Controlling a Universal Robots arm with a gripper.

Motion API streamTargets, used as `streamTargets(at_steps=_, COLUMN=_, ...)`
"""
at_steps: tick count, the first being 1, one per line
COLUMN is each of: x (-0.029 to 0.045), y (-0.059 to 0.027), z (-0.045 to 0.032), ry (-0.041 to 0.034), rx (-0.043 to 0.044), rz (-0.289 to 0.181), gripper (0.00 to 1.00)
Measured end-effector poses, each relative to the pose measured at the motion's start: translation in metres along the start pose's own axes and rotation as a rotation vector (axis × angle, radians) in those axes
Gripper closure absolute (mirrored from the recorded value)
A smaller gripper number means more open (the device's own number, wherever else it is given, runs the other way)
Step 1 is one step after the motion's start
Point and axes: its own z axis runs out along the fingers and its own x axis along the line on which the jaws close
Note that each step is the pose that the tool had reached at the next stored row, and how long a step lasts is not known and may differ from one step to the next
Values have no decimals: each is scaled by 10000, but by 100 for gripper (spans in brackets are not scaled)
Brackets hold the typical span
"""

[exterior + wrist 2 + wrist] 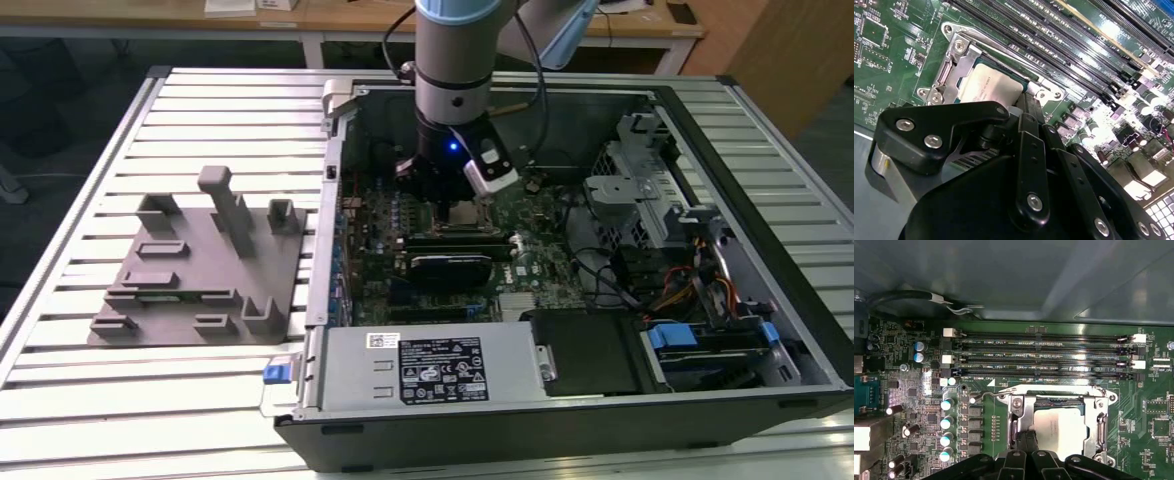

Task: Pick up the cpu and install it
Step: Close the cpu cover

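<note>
Inside the metal-framed socket point(1059, 427) on the green motherboard point(914, 405) lies the cpu point(1061, 429), a small flat square with a pale silvery top that carries faint print; in the second wrist view the cpu point(991, 85) looks level within the frame, its near edge hidden behind the gripper's black linkage. The socket's silver frame surrounds it on all sides, with screws at the corners and a thin wire lever point(989, 396) running along one side. The gripper point(1026, 442) sits right at the cpu's edge, its fingertips close together at the chip's border, but they are shut on nothing and do not hold the chip. Beside the socket run several long dark memory slots point(1039, 355) with white clips at their ends, and a row of small round capacitors point(946, 430) stands on the other side. In the exterior view the arm point(454, 90) reaches down into an open computer case point(747, 250) resting on a slatted table point(80, 200), with a grey fixture point(200, 265) at the exterior view's left.
</note>
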Motion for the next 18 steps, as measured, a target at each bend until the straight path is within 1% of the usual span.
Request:
streamTargets(at_steps=10, x=-17, y=2, z=-3, ry=1, rx=1, rz=0, gripper=89)
streamTargets(at_steps=14, x=-18, y=3, z=-50, ry=0, rx=-7, rz=1, gripper=89)
streamTargets(at_steps=18, x=-20, y=4, z=-122, ry=-1, rx=-8, rz=1, gripper=89)
